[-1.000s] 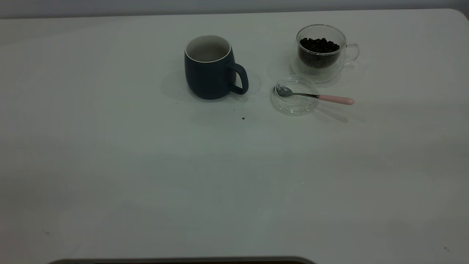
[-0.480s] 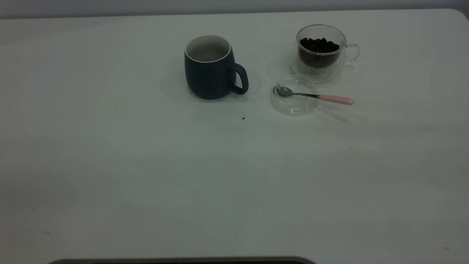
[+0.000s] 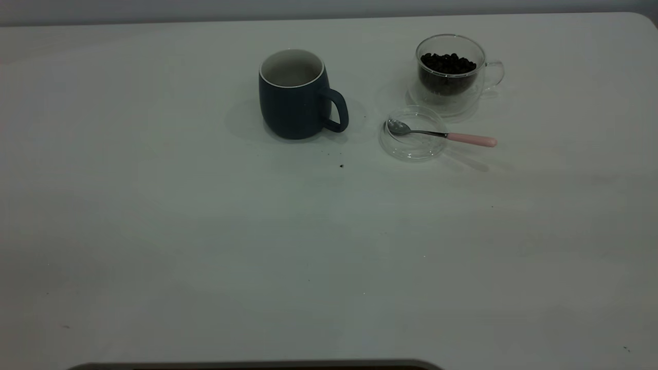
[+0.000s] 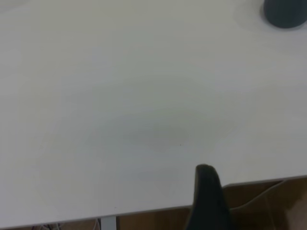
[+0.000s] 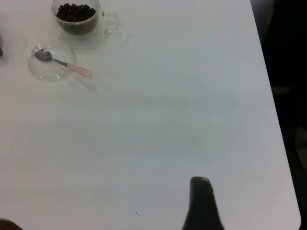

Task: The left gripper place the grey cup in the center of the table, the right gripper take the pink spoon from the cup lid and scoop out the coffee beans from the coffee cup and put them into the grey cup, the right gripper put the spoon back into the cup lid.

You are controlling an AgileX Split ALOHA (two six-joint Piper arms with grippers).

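The grey cup (image 3: 295, 97) stands upright on the table (image 3: 154, 231), far middle, handle toward the right; its base also shows in the left wrist view (image 4: 285, 12). The clear coffee cup (image 3: 450, 72) holds the coffee beans (image 3: 447, 62) at the far right. In front of it lies the cup lid (image 3: 414, 134) with the pink spoon (image 3: 470, 139): the bowl rests in the lid and the handle sticks out to the right. Both grippers are outside the exterior view. The left gripper (image 4: 206, 191) is near the table's front edge, the right gripper (image 5: 201, 201) near its right edge, both far from the objects.
A dark speck (image 3: 341, 165) lies just in front of the grey cup. The right wrist view shows the coffee cup (image 5: 76, 19), lid (image 5: 48, 62) and spoon (image 5: 67, 64) far off, and the table's rounded corner (image 5: 292, 218).
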